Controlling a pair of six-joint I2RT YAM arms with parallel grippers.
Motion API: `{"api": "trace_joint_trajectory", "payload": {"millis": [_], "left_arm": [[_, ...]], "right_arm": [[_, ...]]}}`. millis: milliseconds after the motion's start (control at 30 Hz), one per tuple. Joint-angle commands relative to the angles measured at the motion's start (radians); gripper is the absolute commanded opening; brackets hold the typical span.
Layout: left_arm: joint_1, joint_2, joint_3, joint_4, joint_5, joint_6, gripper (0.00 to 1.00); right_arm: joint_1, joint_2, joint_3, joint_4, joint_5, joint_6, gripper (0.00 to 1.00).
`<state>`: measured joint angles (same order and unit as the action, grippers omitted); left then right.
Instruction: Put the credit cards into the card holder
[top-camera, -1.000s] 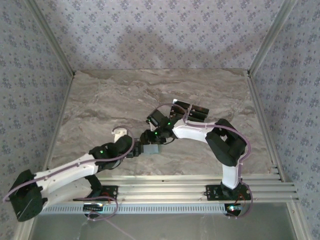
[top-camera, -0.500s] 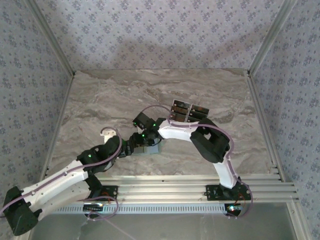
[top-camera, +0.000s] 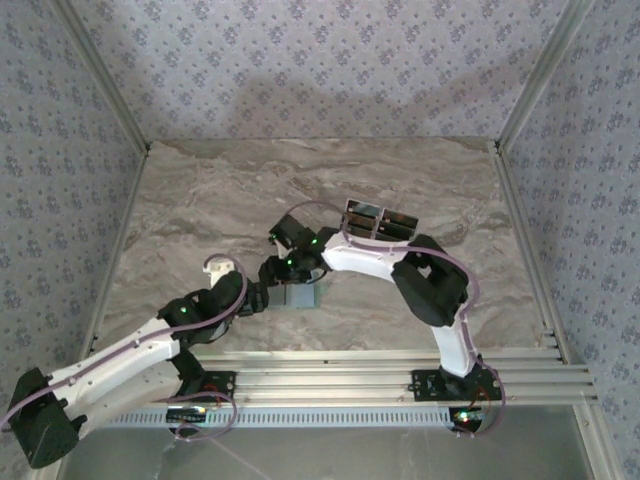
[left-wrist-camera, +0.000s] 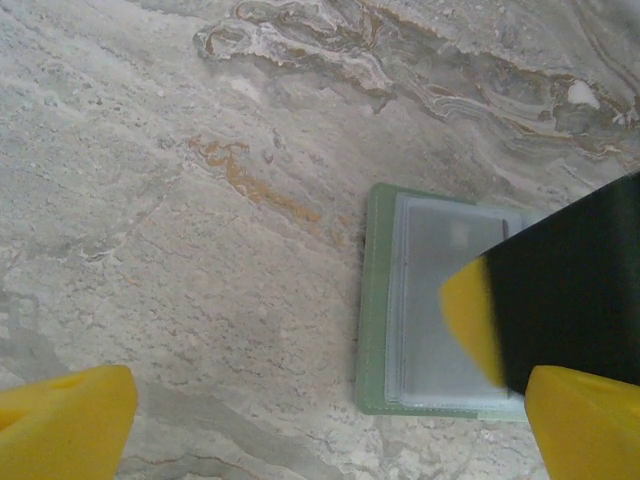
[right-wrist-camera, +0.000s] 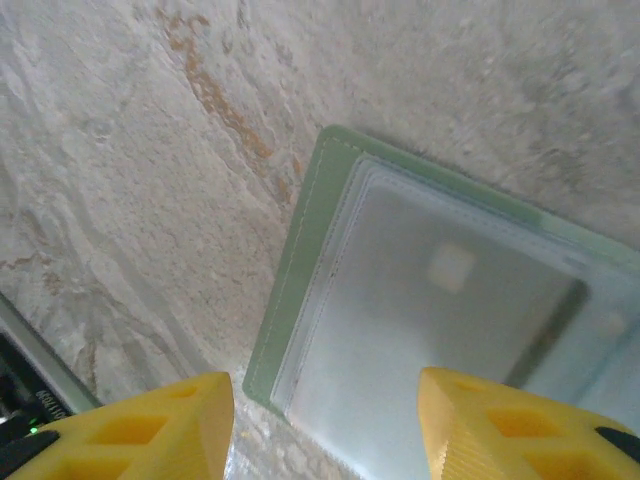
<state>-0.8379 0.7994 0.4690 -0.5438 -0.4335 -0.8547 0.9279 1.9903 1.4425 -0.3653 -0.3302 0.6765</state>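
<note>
Here, your card holder (left-wrist-camera: 420, 300) lies flat on the marble table (left-wrist-camera: 200, 250) with its clear-windowed face up and a pale green border round it. From above, its long side runs left to right, roughly along the table's near edge, and it sits near the middle of the near half. Your left gripper (left-wrist-camera: 325, 410) has its jaws spread as wide as they go and holds nothing. The holder lies ahead of them and towards the right-hand finger, not between them. A blurred black shape (left-wrist-camera: 570, 290) with a yellow end covers the holder's right part in that view; you cannot tell there what it is. Your right gripper (right-wrist-camera: 325, 410) hangs directly over the holder with its jaws about half apart and nothing gripped. The window shows in the gap between the two yellow fingers (right-wrist-camera: 140, 430). The credit cards (top-camera: 365, 216) sit farther back on the table, well apart from the holder.
</note>
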Motion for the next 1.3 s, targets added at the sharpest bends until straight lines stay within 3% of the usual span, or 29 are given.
{"api": "trace_joint_trajectory", "payload": {"millis": [0, 133, 333, 500, 633, 767, 900, 1267], "left_arm": [[0.006, 0.041, 0.044, 0.004, 0.021, 0.006, 1.00], [0.020, 0.110, 0.081, 0.009, 0.052, 0.021, 1.00], [0.061, 0.224, 0.155, -0.014, 0.107, 0.052, 1.00], [0.102, 0.263, 0.184, -0.023, 0.138, 0.072, 1.00], [0.128, 0.276, 0.198, -0.029, 0.150, 0.087, 1.00], [0.139, 0.288, 0.203, -0.029, 0.165, 0.091, 1.00], [0.141, 0.302, 0.201, -0.028, 0.174, 0.085, 1.00], [0.155, 0.320, 0.201, -0.031, 0.179, 0.089, 1.00]], "right_arm": [[-0.058, -0.163, 0.000, -0.073, -0.004, -0.089, 0.54], [-0.158, -0.271, -0.046, -0.191, 0.056, -0.195, 0.54], [-0.298, -0.364, -0.072, -0.440, 0.344, -0.438, 0.53], [-0.336, -0.379, -0.097, -0.554, 0.575, -0.556, 0.52], [-0.339, -0.351, -0.132, -0.581, 0.677, -0.601, 0.49], [-0.339, -0.341, -0.148, -0.527, 0.670, -0.604, 0.48], [-0.337, -0.329, -0.130, -0.458, 0.579, -0.651, 0.48], [-0.333, -0.138, 0.084, -0.476, 0.517, -0.737, 0.47]]}}
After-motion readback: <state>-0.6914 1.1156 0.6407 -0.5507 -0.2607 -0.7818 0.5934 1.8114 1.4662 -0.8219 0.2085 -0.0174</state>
